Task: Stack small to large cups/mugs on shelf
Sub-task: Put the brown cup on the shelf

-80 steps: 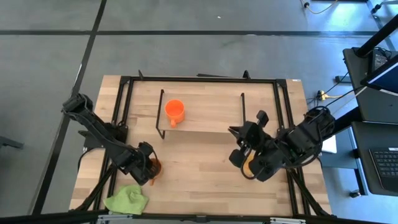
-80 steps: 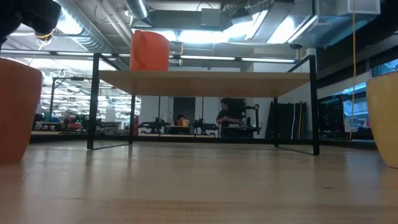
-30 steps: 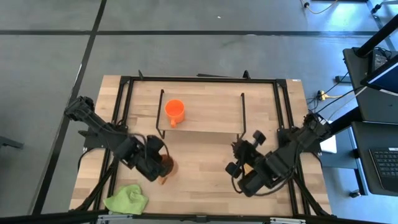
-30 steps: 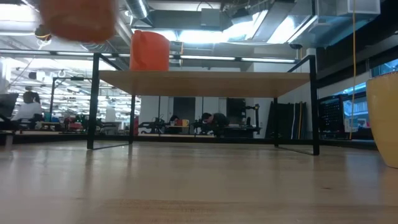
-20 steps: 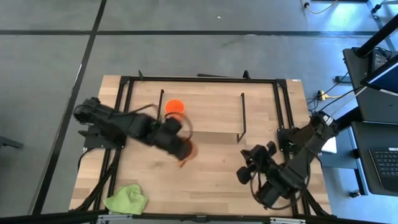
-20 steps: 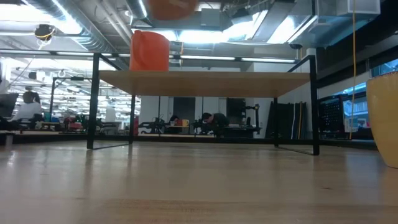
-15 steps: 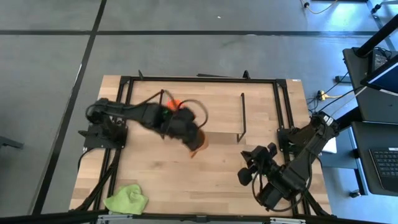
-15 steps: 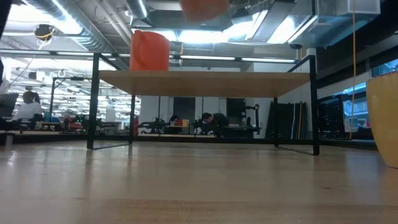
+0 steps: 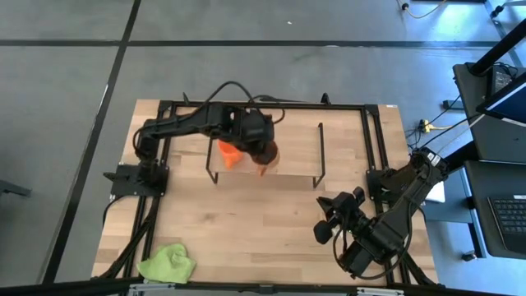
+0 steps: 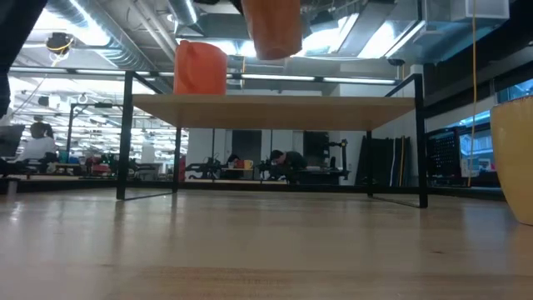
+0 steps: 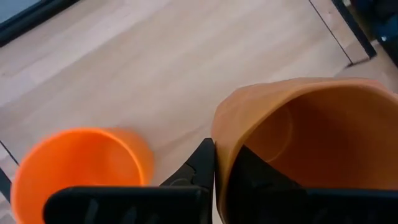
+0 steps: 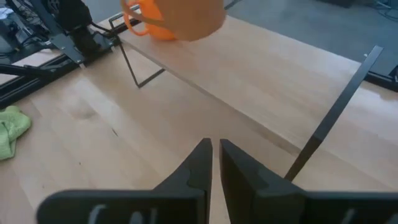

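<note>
The brown mug, smooth, matte and round-walled, hangs above the shelf just beside the bright orange mug, its rim clamped by the left gripper; the shelf is pale wood on thin black wire legs. The right gripper waits near the table's right front, its dark fingers nearly together on nothing.

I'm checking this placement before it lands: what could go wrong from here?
1. The left gripper pinches only the rim of the brown mug, which hangs above the shelf; a thin hold like that might slip.
2. The bright orange mug stands right beside it on the shelf, so lowering could knock it.
3. The right gripper is shut and empty, up above the yellow mug.
</note>
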`<state>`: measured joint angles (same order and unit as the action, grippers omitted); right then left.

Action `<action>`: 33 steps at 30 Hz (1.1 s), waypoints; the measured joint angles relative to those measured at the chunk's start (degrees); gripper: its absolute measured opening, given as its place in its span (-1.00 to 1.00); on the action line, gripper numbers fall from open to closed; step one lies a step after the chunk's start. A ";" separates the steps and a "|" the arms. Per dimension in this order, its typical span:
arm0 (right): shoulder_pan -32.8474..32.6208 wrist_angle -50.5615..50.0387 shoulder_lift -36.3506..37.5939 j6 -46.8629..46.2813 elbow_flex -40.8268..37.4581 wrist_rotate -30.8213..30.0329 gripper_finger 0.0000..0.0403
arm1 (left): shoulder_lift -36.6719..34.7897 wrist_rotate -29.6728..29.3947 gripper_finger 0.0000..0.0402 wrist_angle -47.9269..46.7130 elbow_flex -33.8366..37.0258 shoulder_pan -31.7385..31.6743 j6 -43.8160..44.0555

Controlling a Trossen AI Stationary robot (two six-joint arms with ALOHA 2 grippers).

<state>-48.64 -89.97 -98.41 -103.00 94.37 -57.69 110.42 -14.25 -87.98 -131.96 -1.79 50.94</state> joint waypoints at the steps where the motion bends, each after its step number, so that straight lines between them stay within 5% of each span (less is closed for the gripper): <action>1: 0.00 0.00 0.00 0.18 0.00 -0.24 -0.83 | 0.37 0.27 -0.92 0.04 -0.06 -0.79 -0.37; 33: 0.02 -0.03 -0.04 1.22 0.00 -0.11 -0.83 | 6.63 6.88 -0.92 -2.04 0.11 -9.49 -8.11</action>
<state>-48.62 -90.01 -98.45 -101.78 94.37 -57.80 117.05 -7.37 -90.02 -131.85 -11.28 42.83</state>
